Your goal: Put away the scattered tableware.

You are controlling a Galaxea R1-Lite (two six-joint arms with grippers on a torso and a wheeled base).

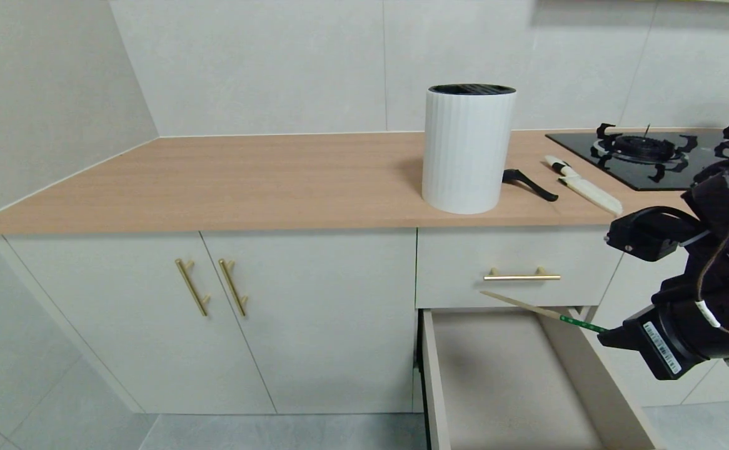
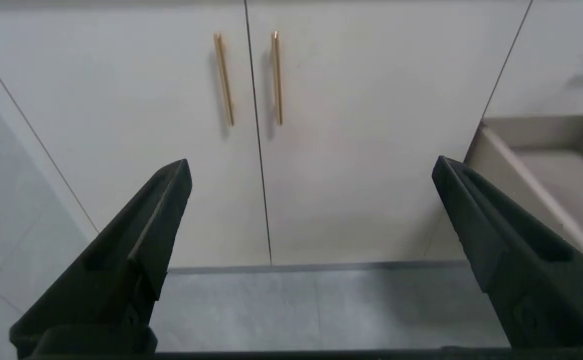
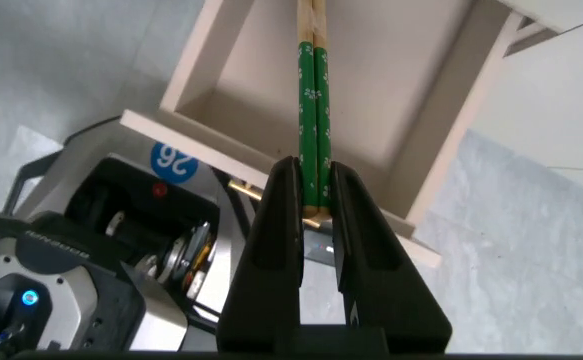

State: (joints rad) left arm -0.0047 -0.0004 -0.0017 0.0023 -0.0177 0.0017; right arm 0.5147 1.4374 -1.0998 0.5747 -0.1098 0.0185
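Observation:
My right gripper (image 1: 608, 334) (image 3: 313, 190) is shut on a pair of chopsticks (image 1: 536, 310) (image 3: 311, 90) with green handle ends. They stick out over the open lower drawer (image 1: 502, 381) (image 3: 221, 70), whose inside is bare. On the wooden counter (image 1: 264, 181) lie a white-bladed knife (image 1: 583, 185) and a black-handled utensil (image 1: 529, 184) beside a tall white ribbed holder (image 1: 466, 149). My left gripper (image 2: 311, 250) is open, low in front of the cabinet doors (image 2: 251, 130), with nothing between its fingers.
A black gas hob (image 1: 652, 153) sits at the counter's right end. The drawer above the open one is closed, with a brass handle (image 1: 521, 275). Two cabinet doors with brass handles (image 1: 211, 287) lie to the left. Grey floor tiles (image 2: 311, 300) run below.

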